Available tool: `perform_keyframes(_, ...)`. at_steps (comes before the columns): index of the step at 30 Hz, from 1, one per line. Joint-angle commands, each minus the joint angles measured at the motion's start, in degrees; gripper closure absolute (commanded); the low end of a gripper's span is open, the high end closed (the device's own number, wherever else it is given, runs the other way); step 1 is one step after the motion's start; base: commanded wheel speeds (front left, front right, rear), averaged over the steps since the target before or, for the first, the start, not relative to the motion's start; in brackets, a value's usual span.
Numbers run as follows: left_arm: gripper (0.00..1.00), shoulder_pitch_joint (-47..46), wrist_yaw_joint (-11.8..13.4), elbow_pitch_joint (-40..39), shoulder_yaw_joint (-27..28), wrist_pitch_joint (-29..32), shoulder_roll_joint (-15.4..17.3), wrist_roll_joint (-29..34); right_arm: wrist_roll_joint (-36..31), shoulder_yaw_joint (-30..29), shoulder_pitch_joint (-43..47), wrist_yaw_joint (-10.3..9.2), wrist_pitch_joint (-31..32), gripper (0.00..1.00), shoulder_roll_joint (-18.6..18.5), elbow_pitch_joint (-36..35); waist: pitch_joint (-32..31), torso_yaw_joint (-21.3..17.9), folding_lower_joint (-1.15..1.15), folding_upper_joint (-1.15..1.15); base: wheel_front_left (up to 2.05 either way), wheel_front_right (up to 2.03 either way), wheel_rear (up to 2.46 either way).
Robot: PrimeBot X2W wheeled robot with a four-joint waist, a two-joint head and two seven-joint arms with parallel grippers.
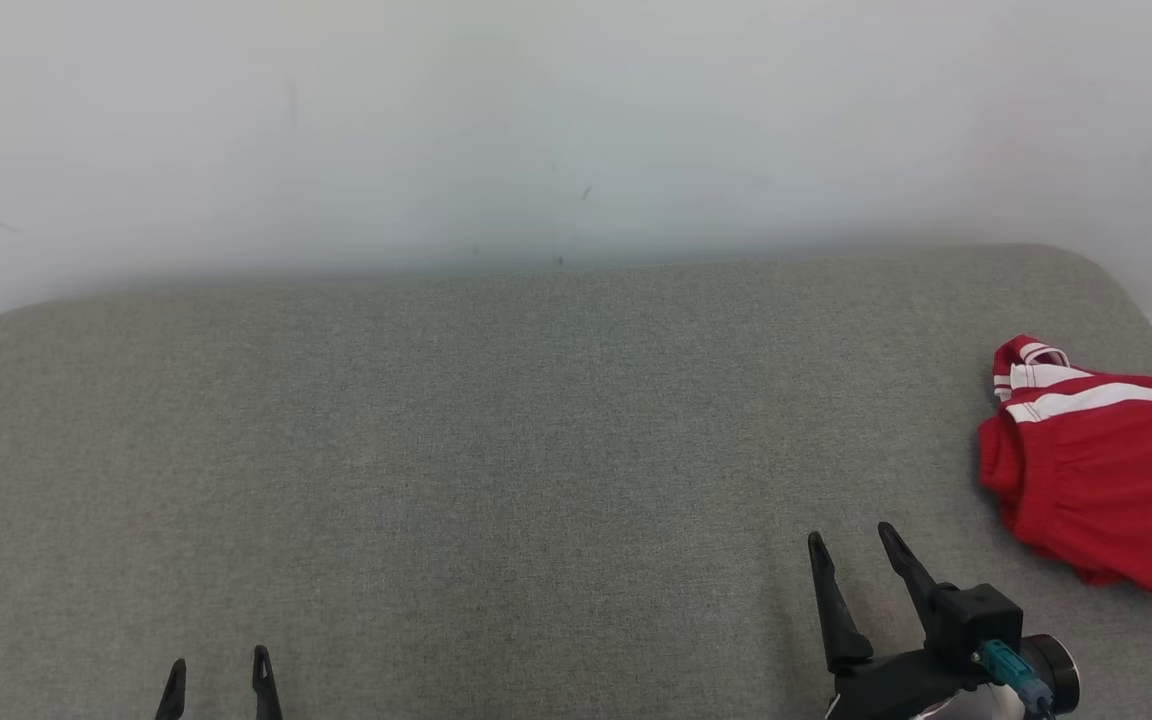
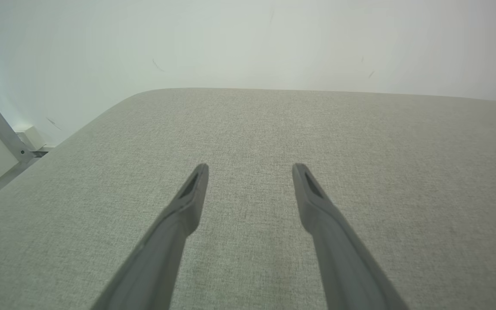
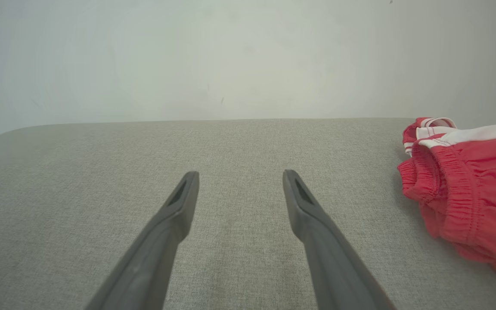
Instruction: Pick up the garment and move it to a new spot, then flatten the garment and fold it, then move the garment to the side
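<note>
Fingers of the right gripper [image 1: 849,532] stand spread above the grey woven fabric padding [image 1: 496,430], holding nothing. The left gripper [image 1: 219,656], cut off at the head view's bottom edge, is spread too. A crumpled red garment with white stripes [image 1: 1101,470] lies to the right gripper's right near the padding's edge, its far side cropped by the frame.

A grey fabric surface [image 1: 496,420] meets a plain white wall [image 1: 536,110].

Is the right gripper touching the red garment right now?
Apart. The head view shows a strip of bare grey surface between the right gripper and the red garment; the right wrist view shows the same gap beside its open fingers.
</note>
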Motion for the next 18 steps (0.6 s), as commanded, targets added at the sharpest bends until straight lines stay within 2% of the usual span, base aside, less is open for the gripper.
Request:
perform_keyframes(1, 0.00, 0.8, -0.2, -0.3, 0.1, -0.1, 0.0, -0.2, -0.3, -0.1, 1.0, -0.03, 0.0, 0.00, 0.1, 0.1, 0.0, 0.0, 0.00, 0.00, 0.00, 0.00, 0.00)
perform_keyframes(18, 0.00, 0.7, -1.0, -0.2, -0.3, -0.1, 0.0, -0.7, -0.7, -1.1, 1.1, -0.03, 0.0, 0.00, 0.1, 0.9, 0.6, -0.5, 0.00, 0.00, 0.00, 0.00, 0.00)
